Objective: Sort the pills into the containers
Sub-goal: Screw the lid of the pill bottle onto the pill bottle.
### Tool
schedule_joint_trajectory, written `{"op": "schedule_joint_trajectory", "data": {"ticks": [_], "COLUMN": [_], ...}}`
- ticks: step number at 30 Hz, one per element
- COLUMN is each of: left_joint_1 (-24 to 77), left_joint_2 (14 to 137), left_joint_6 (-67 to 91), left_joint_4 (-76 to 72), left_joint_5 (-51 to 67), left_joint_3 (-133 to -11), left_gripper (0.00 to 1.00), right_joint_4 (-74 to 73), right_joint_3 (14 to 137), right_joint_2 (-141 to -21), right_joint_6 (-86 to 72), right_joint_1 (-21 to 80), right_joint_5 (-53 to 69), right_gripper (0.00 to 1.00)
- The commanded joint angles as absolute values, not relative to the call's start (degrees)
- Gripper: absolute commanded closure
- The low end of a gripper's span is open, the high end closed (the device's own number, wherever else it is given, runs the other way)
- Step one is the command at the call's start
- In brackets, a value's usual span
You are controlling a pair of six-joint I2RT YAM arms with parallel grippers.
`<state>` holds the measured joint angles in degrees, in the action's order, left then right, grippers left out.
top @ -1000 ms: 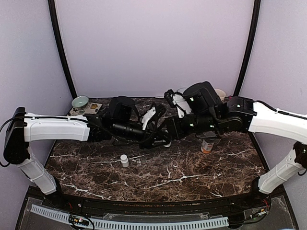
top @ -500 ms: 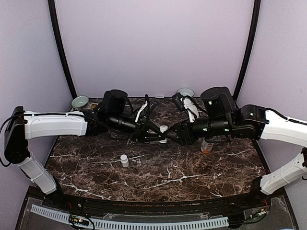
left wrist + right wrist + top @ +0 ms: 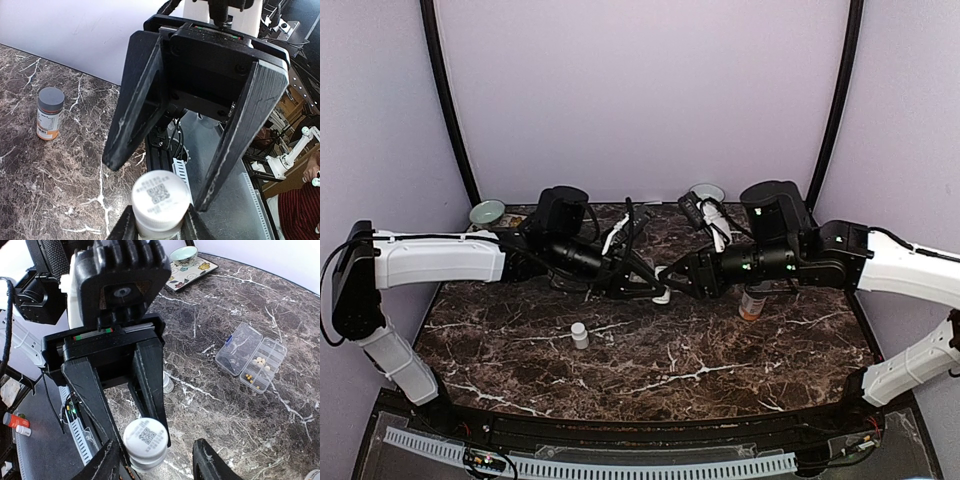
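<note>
Clear plastic, the pill box (image 3: 235,347) lies flat on the dark marble table (image 3: 280,300) with its lid swung open beside it. A few cream-white pills (image 3: 258,361) sit in one compartment, and some yellower ones lie in the compartment next to it. The box is well apart from both grippers.

Above the table's middle, the left gripper (image 3: 159,227) pinches a small white bottle (image 3: 161,197) just under its cap, which carries a square printed code. The right gripper (image 3: 157,460) faces it head-on, its fingers (image 3: 132,100) spread to either side of that cap, not closed on it.

A second white bottle (image 3: 579,335) stands alone nearer the arm bases. An orange bottle (image 3: 753,303) with a grey cap stands upright under the right arm. A pale green bowl (image 3: 487,212) rests at the far left corner.
</note>
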<state>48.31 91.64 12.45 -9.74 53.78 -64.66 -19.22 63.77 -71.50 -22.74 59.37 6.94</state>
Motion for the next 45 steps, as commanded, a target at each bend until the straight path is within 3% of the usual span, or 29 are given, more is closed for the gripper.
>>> {"op": "schedule_joint_trajectory", "data": {"ticks": [1,14,26,32,45], "left_joint_1": [48.26,48.35,48.34,48.68,55.3], "left_joint_2": [92.15,93.25,93.43,93.87,101.3], "left_joint_6": [11.81,10.25,8.31,6.96,4.7], "left_joint_4": [-9.23,-7.54,-5.68,-3.23,3.99], "left_joint_5": [55.73,55.83,52.47,43.32,8.83], "left_joint_3": [-66.77,-68.05,-68.86,-70.68,-81.34], "left_gripper": [1.0,1.0,1.0,1.0,1.0], "right_joint_4": [-16.66,-14.83,-16.15,-21.23,-32.89], "right_joint_3": [64.36,64.1,65.4,69.6,81.81], "right_joint_2": [-72.51,-73.41,-75.38,-77.85,-89.17], "right_joint_6": [-22.4,-24.09,-24.92,-25.86,-31.5], "right_joint_1": [58.49,56.61,56.0,56.05,59.34], "right_joint_5": [10.15,14.92,17.03,12.12,-6.23], "right_gripper": [0.49,0.59,0.79,0.82,0.87]}}
